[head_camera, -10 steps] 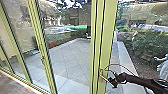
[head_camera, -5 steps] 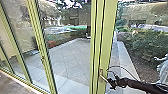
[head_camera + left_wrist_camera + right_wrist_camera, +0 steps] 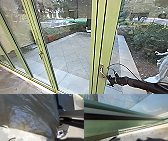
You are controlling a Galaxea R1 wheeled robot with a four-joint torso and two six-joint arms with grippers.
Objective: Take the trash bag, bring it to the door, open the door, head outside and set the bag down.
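Observation:
My right gripper (image 3: 109, 79) is at the handle (image 3: 101, 71) of the yellow-green framed glass door, its front end close beside the handle; whether it grips the handle I cannot tell. The arm reaches in from the lower right of the head view. In the right wrist view, a long green frame edge (image 3: 102, 125) runs close past the camera. A large dark trash bag (image 3: 31, 117), shiny and wrinkled, is very close to the camera in the left wrist view. How my left gripper stands on it I cannot make out.
Behind the glass lies a paved yard (image 3: 72, 51) with bushes (image 3: 146, 37) at its right. More upright frames (image 3: 40, 47) stand to the left, above a brown floor (image 3: 15, 81). Something whitish (image 3: 161, 71) is at the right edge, beside my arm.
The head camera's view has shifted slightly. Compared with one second ago, my right gripper is a little further left, nearer the door handle.

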